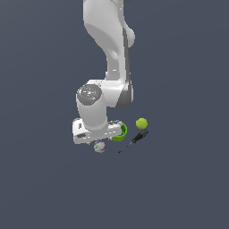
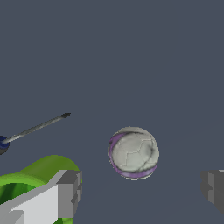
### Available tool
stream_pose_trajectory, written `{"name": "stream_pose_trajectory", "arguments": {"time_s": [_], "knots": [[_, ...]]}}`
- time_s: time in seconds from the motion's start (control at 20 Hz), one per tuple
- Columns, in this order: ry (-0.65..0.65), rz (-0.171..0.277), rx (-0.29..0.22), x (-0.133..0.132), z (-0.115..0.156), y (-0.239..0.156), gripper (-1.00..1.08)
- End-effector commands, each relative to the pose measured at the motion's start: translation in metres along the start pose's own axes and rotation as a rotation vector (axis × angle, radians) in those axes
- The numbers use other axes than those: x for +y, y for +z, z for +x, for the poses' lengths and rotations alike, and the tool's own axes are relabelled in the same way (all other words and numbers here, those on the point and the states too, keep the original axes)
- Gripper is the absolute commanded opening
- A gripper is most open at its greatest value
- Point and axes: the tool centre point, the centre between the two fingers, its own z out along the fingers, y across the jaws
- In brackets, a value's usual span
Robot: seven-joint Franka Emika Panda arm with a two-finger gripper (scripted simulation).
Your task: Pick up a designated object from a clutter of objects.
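The only thing apart from the task is the bench, a flat, matte surface of even dark slate blue-grey. In the exterior view it fills the whole background, with the same tone from edge to edge and no pattern or grain. In the wrist view the bench shows the same plain colour, crossed by a very faint, slightly paler diagonal band.

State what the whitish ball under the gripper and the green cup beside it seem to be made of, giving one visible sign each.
Whitish ball: probably matte leather, given faint dark seam lines across dull grey-white panels. Green cup: probably smooth plastic, given its uniform bright colour; the render leaves both open.
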Motion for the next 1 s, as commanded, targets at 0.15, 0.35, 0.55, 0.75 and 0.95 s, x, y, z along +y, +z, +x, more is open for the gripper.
{"name": "stream_pose_trajectory", "arguments": {"time_s": [0.15, 0.35, 0.55, 0.75, 0.95], "knots": [[-0.02, 0.0, -0.005, 0.005, -0.003, 0.018, 1.0], [-0.019, 0.001, -0.007, 0.005, -0.004, 0.019, 1.0], [-0.02, 0.001, -0.006, 0.005, -0.004, 0.027, 1.0], [-0.021, 0.0, -0.006, 0.005, -0.005, 0.046, 1.0], [-0.022, 0.0, -0.006, 0.005, -0.005, 0.063, 1.0]]}}
